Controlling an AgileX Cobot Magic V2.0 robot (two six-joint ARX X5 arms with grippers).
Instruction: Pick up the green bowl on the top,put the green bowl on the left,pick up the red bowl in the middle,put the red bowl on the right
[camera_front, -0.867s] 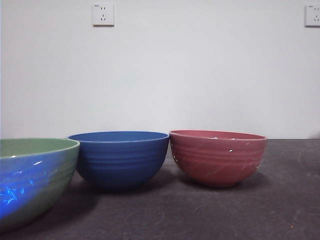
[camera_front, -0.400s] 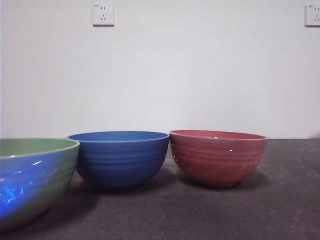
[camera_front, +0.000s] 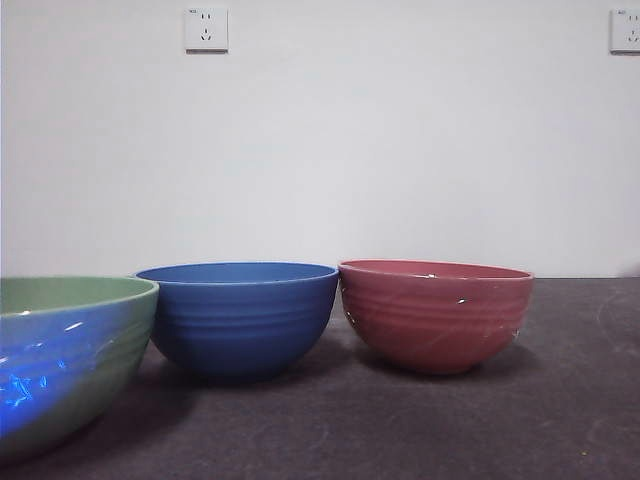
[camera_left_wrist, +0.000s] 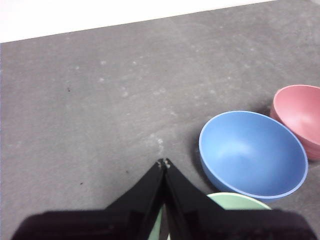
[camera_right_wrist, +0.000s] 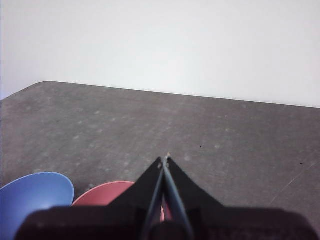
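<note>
The green bowl (camera_front: 70, 355) sits just below the left gripper (camera_left_wrist: 163, 162), whose jaws are pressed together; the red bowl (camera_front: 435, 313) sits under the right gripper (camera_right_wrist: 165, 159), also pinched closed on nothing; both jobs look done, with the blue bowl in between.

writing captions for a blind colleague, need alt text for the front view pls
Three bowls sit in a row on a dark table: green bowl left and nearest, blue bowl middle, red bowl right. No claw shows, only a white wall behind.
</note>
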